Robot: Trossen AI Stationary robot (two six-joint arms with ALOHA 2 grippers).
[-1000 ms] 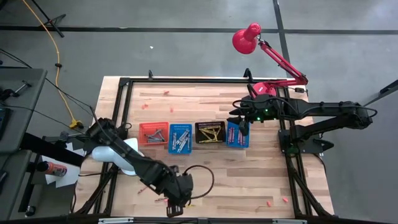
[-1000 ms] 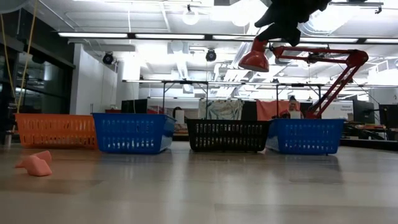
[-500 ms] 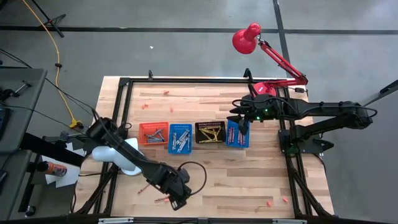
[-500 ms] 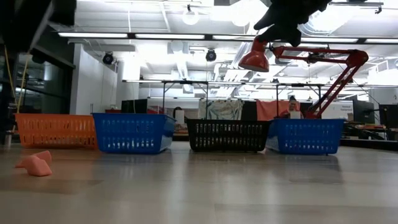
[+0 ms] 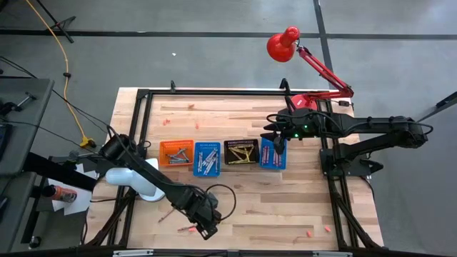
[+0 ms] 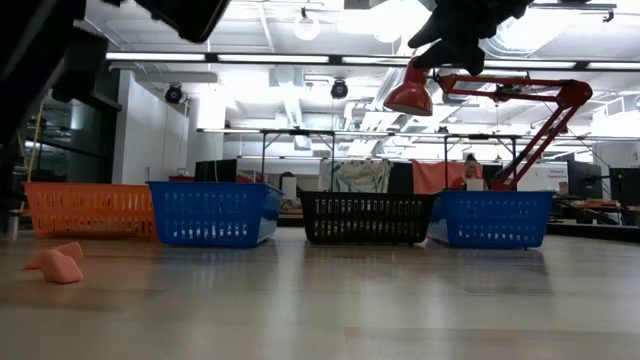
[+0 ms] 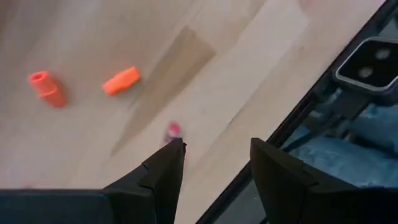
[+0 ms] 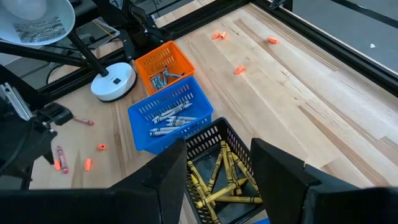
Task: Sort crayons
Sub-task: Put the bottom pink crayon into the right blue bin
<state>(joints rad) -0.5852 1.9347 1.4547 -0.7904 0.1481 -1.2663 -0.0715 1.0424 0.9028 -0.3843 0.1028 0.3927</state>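
Note:
Four mesh baskets stand in a row mid-table: orange (image 5: 176, 153), blue (image 5: 207, 158) with grey crayons, black (image 5: 241, 152) with yellow crayons, and another blue (image 5: 273, 153). Loose pink and red crayons lie on the wood, one (image 5: 187, 229) near the front edge. My left gripper (image 5: 208, 228) is open and empty above the table's front edge. In the left wrist view it (image 7: 214, 146) hangs beside a pink crayon (image 7: 173, 130) and two orange pieces (image 7: 121, 79). My right gripper (image 5: 275, 140) is open and empty above the black basket (image 8: 217, 165) and the right blue basket.
A red desk lamp (image 5: 283, 44) stands at the far right corner. A black metal frame (image 5: 143, 114) rims the table. More loose crayons lie at the front right (image 5: 308, 233) and far left (image 5: 166, 121). An orange piece (image 6: 58, 262) lies near the low camera.
My left gripper has come down toward the table. Its arm has come into the low view at the upper left. My right arm has kept still.

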